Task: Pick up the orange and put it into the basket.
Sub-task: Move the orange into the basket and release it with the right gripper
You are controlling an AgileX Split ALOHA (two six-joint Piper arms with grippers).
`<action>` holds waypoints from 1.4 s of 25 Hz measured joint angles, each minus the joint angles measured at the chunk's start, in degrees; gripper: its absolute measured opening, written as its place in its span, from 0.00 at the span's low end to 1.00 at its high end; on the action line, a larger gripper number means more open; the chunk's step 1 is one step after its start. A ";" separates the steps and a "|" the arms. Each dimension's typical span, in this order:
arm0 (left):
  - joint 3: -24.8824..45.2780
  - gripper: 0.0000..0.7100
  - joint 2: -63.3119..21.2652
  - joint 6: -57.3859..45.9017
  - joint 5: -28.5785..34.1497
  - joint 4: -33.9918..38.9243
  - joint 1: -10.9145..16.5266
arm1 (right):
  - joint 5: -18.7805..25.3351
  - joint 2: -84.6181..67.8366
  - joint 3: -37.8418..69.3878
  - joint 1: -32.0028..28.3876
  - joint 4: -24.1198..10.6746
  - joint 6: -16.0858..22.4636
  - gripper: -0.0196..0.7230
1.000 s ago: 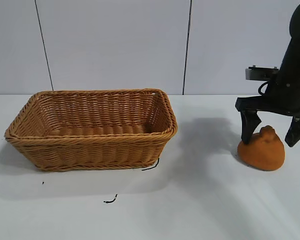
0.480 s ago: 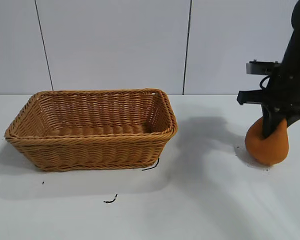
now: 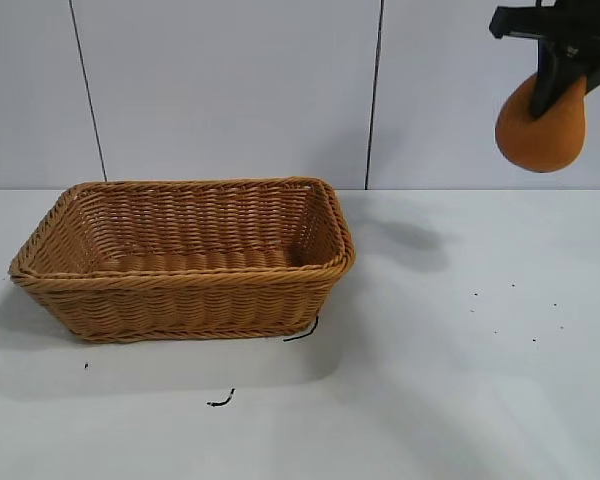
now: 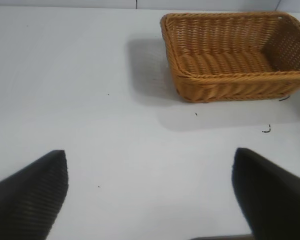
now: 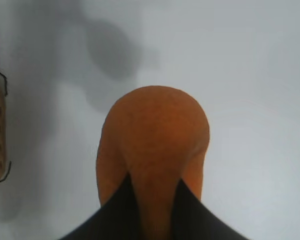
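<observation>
The orange [image 3: 540, 130] hangs high above the table at the right, held by its top in my right gripper [image 3: 560, 75], which is shut on it. In the right wrist view the orange [image 5: 152, 140] fills the middle, pinched between the two dark fingers [image 5: 117, 210]. The tan wicker basket [image 3: 185, 290] stands on the white table at the left, well to the left of and below the orange. It also shows in the left wrist view [image 4: 210, 82]. My left gripper [image 4: 150, 185] is open and empty above bare table, away from the basket.
A small black scrap [image 3: 220, 400] lies in front of the basket and a black strand [image 3: 302, 332] at its front right corner. Tiny dark specks [image 3: 510, 310] dot the table where the orange stood. A panelled wall stands behind.
My right gripper closed on the orange's top and lifted it from the table to high in the air. The basket and left arm have not moved.
</observation>
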 joint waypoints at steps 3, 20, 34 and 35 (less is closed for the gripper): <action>0.00 0.90 0.00 0.00 0.00 0.00 0.00 | -2.11 0.00 0.00 5.75 0.05 0.06 0.11; 0.00 0.90 0.00 0.00 -0.01 0.00 0.00 | -21.97 14.96 -0.06 25.37 -1.04 6.45 0.11; 0.00 0.90 0.00 0.00 -0.01 0.00 0.00 | -20.32 15.64 -1.52 25.24 -2.15 6.72 0.91; 0.00 0.90 0.00 0.00 -0.01 0.00 0.00 | -18.72 15.42 -2.71 25.24 -2.61 6.67 0.91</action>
